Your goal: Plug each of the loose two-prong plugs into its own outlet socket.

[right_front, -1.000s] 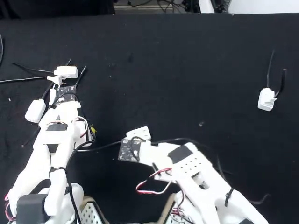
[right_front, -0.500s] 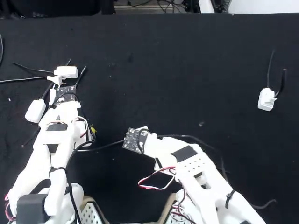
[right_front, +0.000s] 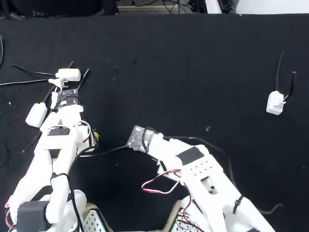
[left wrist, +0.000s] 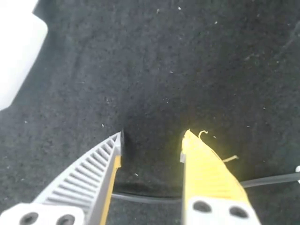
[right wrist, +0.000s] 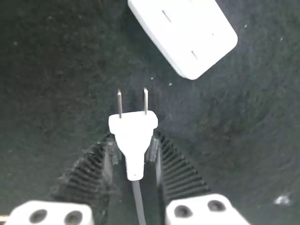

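The right tool [right wrist: 133, 140] is clamped on a white plug [right wrist: 133, 129], its ribbed fingers [right wrist: 96, 161] pressed to both sides of the plug's body and the cord trailing back between them. The plug's long axis runs in line with the tool, and its two prongs point away from the wrist. The socket block [right wrist: 183, 33] lies on the black worktop [right_front: 193, 72] just beyond the prongs, its slotted face turned up, but it sits off to one side of the line the prongs follow. They aim at bare cloth beside the block's near corner, so the coming move probably needs a sideways shift and perhaps a small twist before any push. This arm is by far the nearer to the socket block. The left tool [left wrist: 151, 145] hangs with its fingers apart and nothing between them, above bare cloth well away from that block, with a thin black cord crossing near the base of its fingers and a different white block [left wrist: 16, 51] at the edge of its view. The right wrist view gives the prongs and slots; the high view gives the layout, with a small white fitting [right_front: 275, 103], possibly another plug, far from the socket block on the right arm's side.
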Tool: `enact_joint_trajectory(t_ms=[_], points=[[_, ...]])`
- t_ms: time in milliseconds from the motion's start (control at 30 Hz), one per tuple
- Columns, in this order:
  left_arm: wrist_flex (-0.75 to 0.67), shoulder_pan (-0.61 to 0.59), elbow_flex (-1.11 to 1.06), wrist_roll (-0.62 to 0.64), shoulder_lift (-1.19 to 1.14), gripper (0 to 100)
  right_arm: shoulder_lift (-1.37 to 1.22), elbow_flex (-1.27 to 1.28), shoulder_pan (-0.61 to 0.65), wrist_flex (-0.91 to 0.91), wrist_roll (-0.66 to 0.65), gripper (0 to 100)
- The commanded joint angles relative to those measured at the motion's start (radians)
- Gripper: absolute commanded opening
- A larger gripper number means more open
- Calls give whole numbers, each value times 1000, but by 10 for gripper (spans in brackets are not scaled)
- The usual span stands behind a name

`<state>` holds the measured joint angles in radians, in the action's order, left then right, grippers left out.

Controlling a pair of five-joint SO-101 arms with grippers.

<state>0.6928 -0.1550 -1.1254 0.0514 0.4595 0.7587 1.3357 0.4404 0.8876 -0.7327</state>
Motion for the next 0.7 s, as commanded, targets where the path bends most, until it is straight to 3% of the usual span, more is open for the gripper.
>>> enact_joint_trajectory(t_ms=[0, 167, 267, 467, 667], points=[[-8, -19, 4, 18, 29, 206, 22, -87, 15, 60, 77, 18], [-8, -18, 4, 18, 29, 206, 16, -162, 20, 259, 98, 21], [-9, -16, 4, 18, 29, 206, 15, -156, 15, 264, 95, 30], [-9, -19, 4, 18, 28, 206, 15, -154, 20, 261, 94, 198], [-8, -19, 4, 18, 28, 206, 15, -159, 15, 244, 94, 158]])
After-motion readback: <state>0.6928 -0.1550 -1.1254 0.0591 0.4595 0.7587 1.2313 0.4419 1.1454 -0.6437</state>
